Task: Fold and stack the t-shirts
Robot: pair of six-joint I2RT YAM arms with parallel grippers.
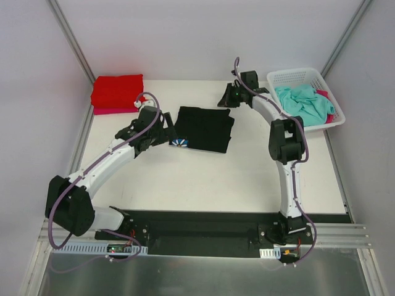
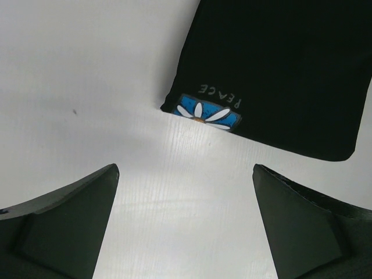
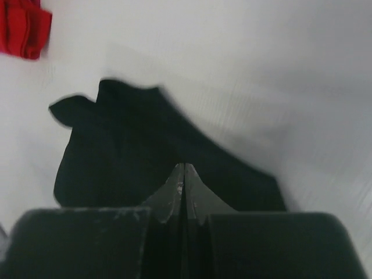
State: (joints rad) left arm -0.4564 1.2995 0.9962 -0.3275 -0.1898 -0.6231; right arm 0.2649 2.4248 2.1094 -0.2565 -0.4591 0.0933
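Note:
A black t-shirt (image 1: pixel 205 128) lies folded in the middle of the table, its daisy print (image 1: pixel 179 143) at the near left corner. My left gripper (image 1: pixel 166 132) is open and empty just left of that corner; the left wrist view shows the daisy on its blue square (image 2: pixel 206 112) beyond the spread fingers (image 2: pixel 87 215). My right gripper (image 1: pixel 224 97) is shut and holds nothing, at the shirt's far right edge; it hovers over the black cloth (image 3: pixel 128 151) in the blurred right wrist view. A folded red shirt (image 1: pixel 117 90) lies on a pink one (image 1: pixel 114 111) at the far left.
A white mesh basket (image 1: pixel 296 75) stands at the far right, holding a crumpled teal shirt (image 1: pixel 303 102) and a bit of red-pink cloth (image 1: pixel 327 98). The red stack also shows in the right wrist view (image 3: pixel 23 26). Metal frame posts rise at both far corners.

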